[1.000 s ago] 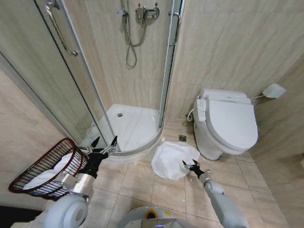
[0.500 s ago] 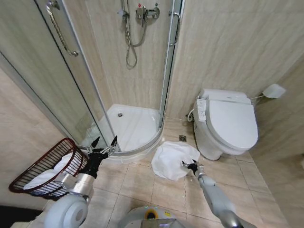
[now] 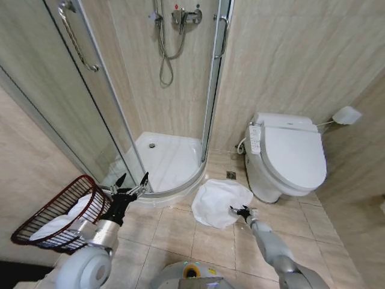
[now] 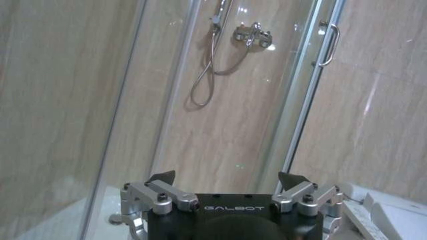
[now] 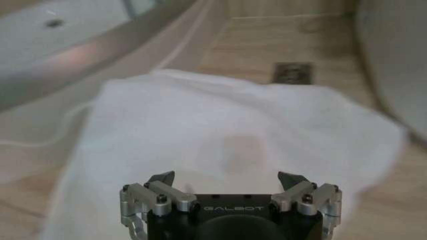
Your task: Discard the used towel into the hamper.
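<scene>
With the right tool (image 3: 242,211) released at the towel's (image 3: 219,200) near edge, on the floor beside the toilet (image 3: 287,158), lower onto a raised fold before clenching; the left tool (image 3: 132,184), also released, waits beside the hamper (image 3: 57,212).

Towel (image 3: 220,202) spread on the floor (image 3: 174,232) between shower tray (image 3: 165,159) and toilet (image 3: 287,155), floor drain (image 3: 231,175) just behind. Hamper (image 3: 57,215) at far left, beside left gripper (image 3: 132,182) raised before the shower door (image 3: 90,96). Right gripper (image 3: 241,211) at the towel's near edge, jaws apart.
</scene>
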